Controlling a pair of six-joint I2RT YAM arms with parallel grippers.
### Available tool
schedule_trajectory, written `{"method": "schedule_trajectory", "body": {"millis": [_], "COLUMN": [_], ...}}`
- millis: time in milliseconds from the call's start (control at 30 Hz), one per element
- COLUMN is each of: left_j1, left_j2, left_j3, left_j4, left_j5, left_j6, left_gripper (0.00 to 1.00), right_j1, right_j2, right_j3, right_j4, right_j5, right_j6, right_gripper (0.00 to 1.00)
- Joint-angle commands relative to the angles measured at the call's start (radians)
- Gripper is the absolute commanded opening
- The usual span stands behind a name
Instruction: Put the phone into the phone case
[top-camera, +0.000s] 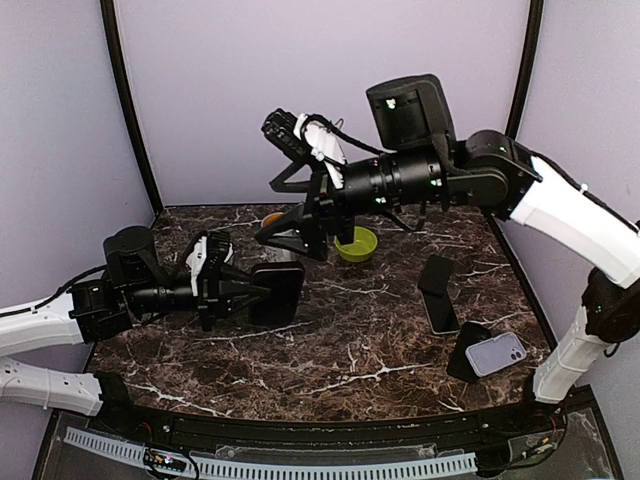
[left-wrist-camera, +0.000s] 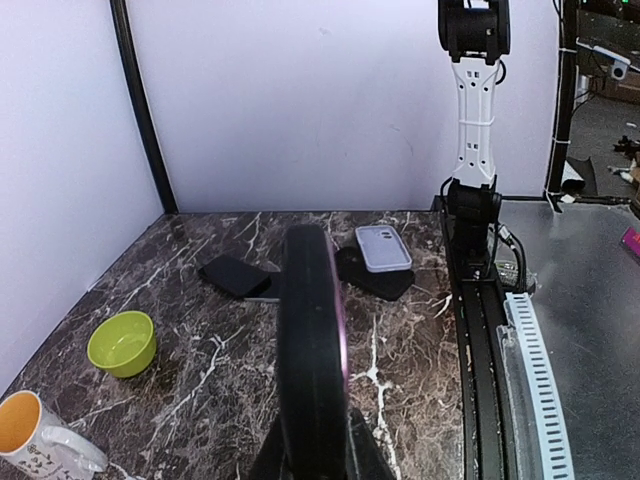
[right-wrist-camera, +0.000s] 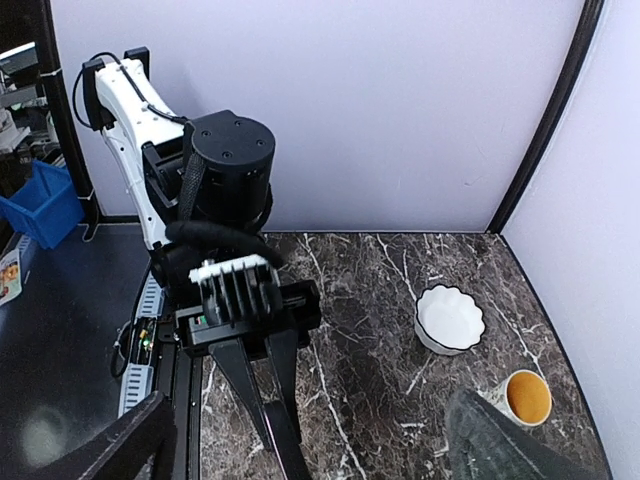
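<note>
**A:** Where is the left claw (top-camera: 258, 291)?

**B:** Low over the counter (top-camera: 350, 350), on the left side. Its fingers are pinched tight on a black slab (left-wrist-camera: 310, 340). The slab stands on edge, with its thin side toward the left wrist camera and a faint purple line along the rim.

**A:** Is it the phone or the case?

**B:** I cannot tell from these views. It is flat and phone-shaped, and that is all they show.

**A:** And the right claw (top-camera: 298, 238)?

**B:** Its arm stretches across from the right. The claw hangs above the counter just beyond the slab, on the far side from the arm bases. Its fingers (right-wrist-camera: 110, 445) stand wide apart with nothing gripped. Its wrist view looks down on the left arm. In the top view the slab and the right claw are near each other but do not appear to touch.

**A:** Are there other phone things lying about?

**B:** Right of centre, a dark phone (top-camera: 437, 275) lies flat. Near the front right corner, a pale lavender case (top-camera: 497, 353) rests on a black case (top-camera: 462, 352). All three are well apart from both claws.

**A:** Anything else?

**B:** A green bowl (top-camera: 356, 243) sits just right of the right claw. A mug (left-wrist-camera: 30, 430) with an orange inside and a white bowl (right-wrist-camera: 450, 318) stand toward the back left.
</note>
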Motion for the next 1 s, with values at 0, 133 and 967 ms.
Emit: {"method": "schedule_trajectory", "body": {"millis": [0, 133, 967], "left_j1": [0.002, 0.002, 0.003], "left_j2": [-0.018, -0.027, -0.044], "left_j3": [0.035, 0.029, 0.013], "left_j4": [0.017, 0.021, 0.029], "left_j5": [-0.041, -0.034, 0.120], "left_j6": [0.063, 0.060, 0.017], "left_gripper": [0.00, 0.00, 0.27], "right_j1": [-0.001, -0.003, -0.029], "right_j2": [0.172, 0.237, 0.115], "right_j3": [0.246, 0.306, 0.041], "right_j4": [-0.360, -0.401, -0.141], "right_j5": [-0.019, -0.076, -0.140], "right_j6": [-0.138, -0.171, -0.076], "right_gripper": [0.85, 0.79, 0.00]}}
